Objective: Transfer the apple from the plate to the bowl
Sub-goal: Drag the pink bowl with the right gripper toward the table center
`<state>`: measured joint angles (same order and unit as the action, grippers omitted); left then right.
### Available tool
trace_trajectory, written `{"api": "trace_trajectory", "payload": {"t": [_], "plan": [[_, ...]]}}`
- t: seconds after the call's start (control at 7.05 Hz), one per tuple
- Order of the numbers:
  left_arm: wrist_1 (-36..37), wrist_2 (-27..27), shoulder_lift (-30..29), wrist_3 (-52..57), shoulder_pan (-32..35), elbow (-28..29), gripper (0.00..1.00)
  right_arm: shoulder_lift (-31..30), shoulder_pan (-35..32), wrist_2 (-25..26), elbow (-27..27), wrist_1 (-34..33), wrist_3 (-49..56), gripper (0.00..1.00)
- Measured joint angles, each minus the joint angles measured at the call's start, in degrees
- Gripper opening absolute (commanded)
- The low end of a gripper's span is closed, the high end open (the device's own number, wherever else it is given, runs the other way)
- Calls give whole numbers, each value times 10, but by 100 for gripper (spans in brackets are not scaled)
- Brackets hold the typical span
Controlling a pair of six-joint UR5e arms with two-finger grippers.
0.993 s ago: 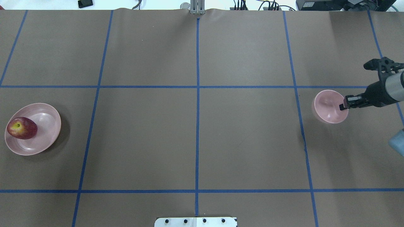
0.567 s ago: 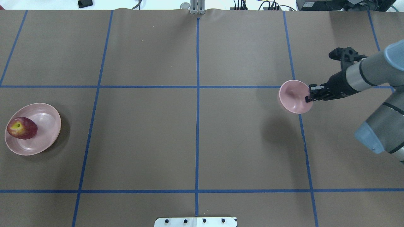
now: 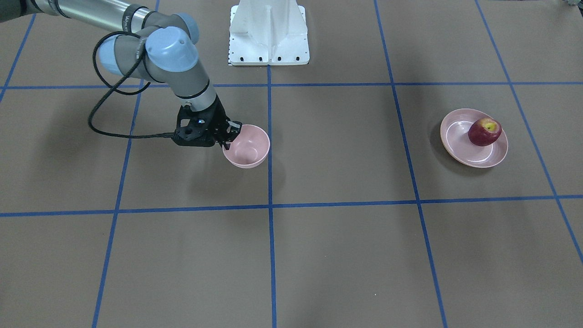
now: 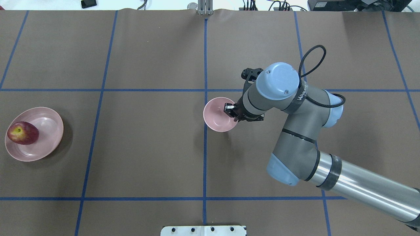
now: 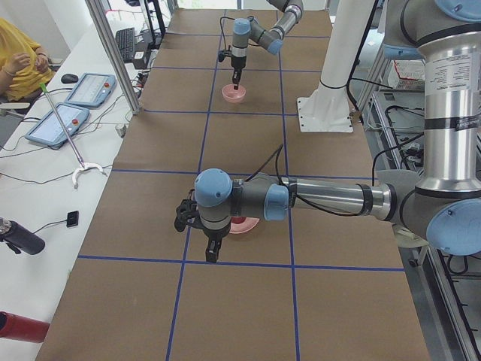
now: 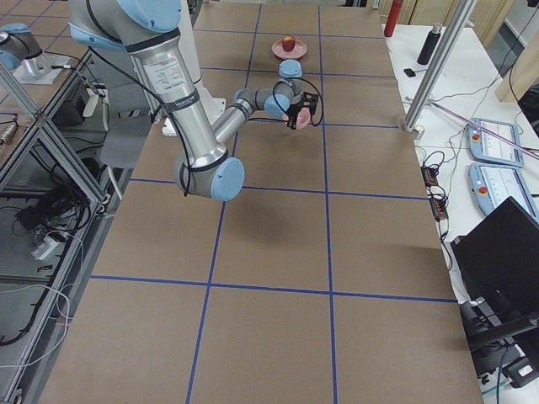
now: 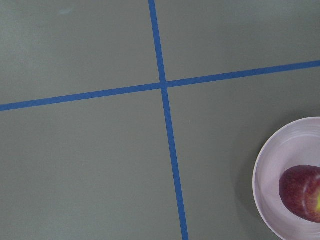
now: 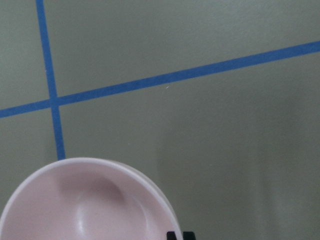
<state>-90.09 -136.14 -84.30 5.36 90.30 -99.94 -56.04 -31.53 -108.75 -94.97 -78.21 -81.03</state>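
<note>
The dark red apple (image 4: 22, 133) (image 3: 484, 132) lies on the wide pink plate (image 4: 47, 129) (image 3: 457, 143) at the table's far left end. My right gripper (image 4: 231, 111) (image 3: 227, 136) is shut on the rim of the small pink bowl (image 4: 218, 115) (image 3: 248, 146) and holds it just above the table, beside the centre tape line. The right wrist view shows the bowl (image 8: 85, 205) from above, empty. The left wrist view shows the plate (image 7: 270, 170) and apple (image 7: 302, 192) at its lower right edge. My left gripper (image 5: 213, 252) shows only in the exterior left view, beside the plate; it is open.
Blue tape lines (image 4: 205, 147) split the brown table into squares. The white robot base (image 3: 268, 36) stands at the robot's edge. A black cable (image 3: 98, 127) loops off the right wrist. Tablets (image 5: 68, 120) and a person sit beyond the far edge.
My right arm has carried the bowl leftward from the table's right end to just right of the centre line. The apple and plate have not moved.
</note>
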Motion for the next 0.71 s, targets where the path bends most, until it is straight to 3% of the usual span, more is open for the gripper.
{"api": "trace_trajectory", "payload": {"t": [0.28, 0.43, 0.57, 0.71], "plan": [[0, 0, 0, 0, 0, 0, 98, 41, 21, 19, 43, -3, -17, 0], [0, 0, 0, 0, 0, 0, 98, 47, 26, 21, 51, -1, -17, 39], [0, 0, 0, 0, 0, 0, 98, 48, 28, 22, 55, 0, -16, 99], [0, 0, 0, 0, 0, -1, 98, 48, 30, 26, 56, 0, -15, 100]]}}
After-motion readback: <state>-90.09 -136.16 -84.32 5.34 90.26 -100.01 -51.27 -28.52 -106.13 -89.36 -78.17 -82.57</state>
